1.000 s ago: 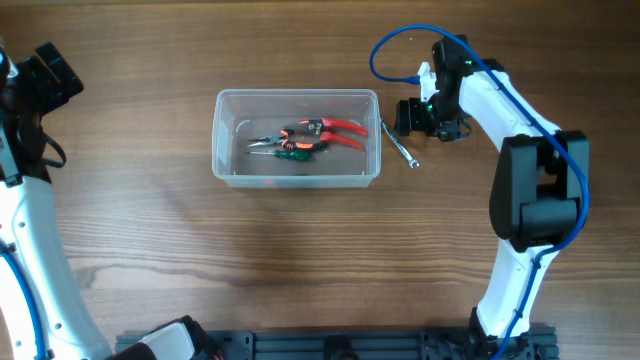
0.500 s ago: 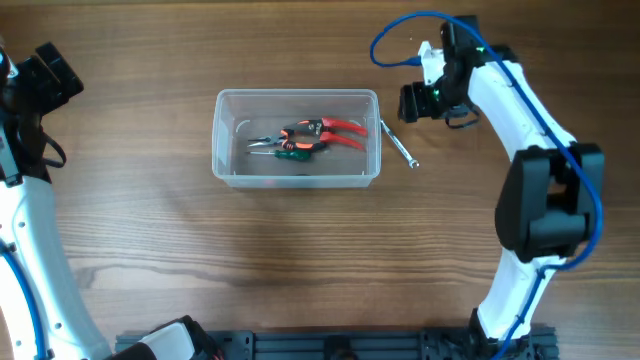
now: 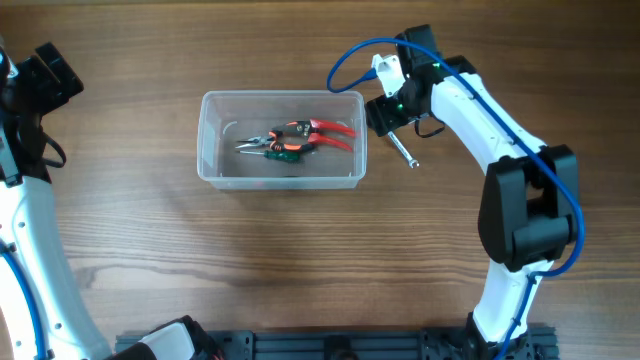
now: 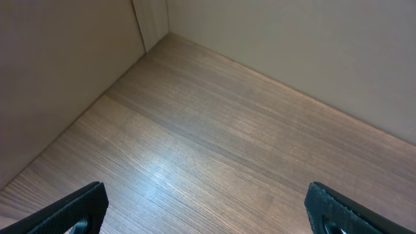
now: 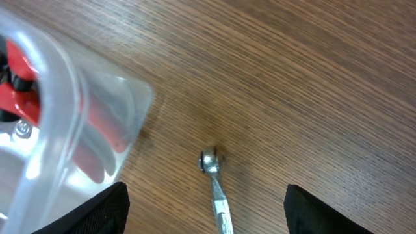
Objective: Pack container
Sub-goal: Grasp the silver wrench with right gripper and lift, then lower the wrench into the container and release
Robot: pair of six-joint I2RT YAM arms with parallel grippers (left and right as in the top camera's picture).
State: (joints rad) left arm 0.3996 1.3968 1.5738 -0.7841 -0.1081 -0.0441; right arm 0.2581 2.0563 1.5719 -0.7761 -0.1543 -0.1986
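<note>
The clear plastic container (image 3: pixel 208 140) sits left of the table's centre and holds red-handled pliers (image 3: pixel 312 130) and a green-handled tool (image 3: pixel 282 153). A slim metal tool (image 3: pixel 402 150) lies on the table just right of the container. My right gripper (image 3: pixel 378 115) is open and empty at the container's right wall, above the metal tool's far end. In the right wrist view, the open jaws (image 5: pixel 208 218) straddle the metal tool (image 5: pixel 218 195), with the container's corner (image 5: pixel 58 84) and the red pliers (image 5: pixel 16 65) at left. My left gripper (image 4: pixel 208 211) is open and empty over bare wood.
The left arm (image 3: pixel 45 75) stands at the far left edge, well away from the container. A blue cable (image 3: pixel 345 60) loops from the right arm above the container's right end. A wall corner (image 4: pixel 153 26) shows in the left wrist view.
My right gripper has moved left, up to the container's right wall. The container has slid a little to the left. The metal tool and the left arm have stayed put.
</note>
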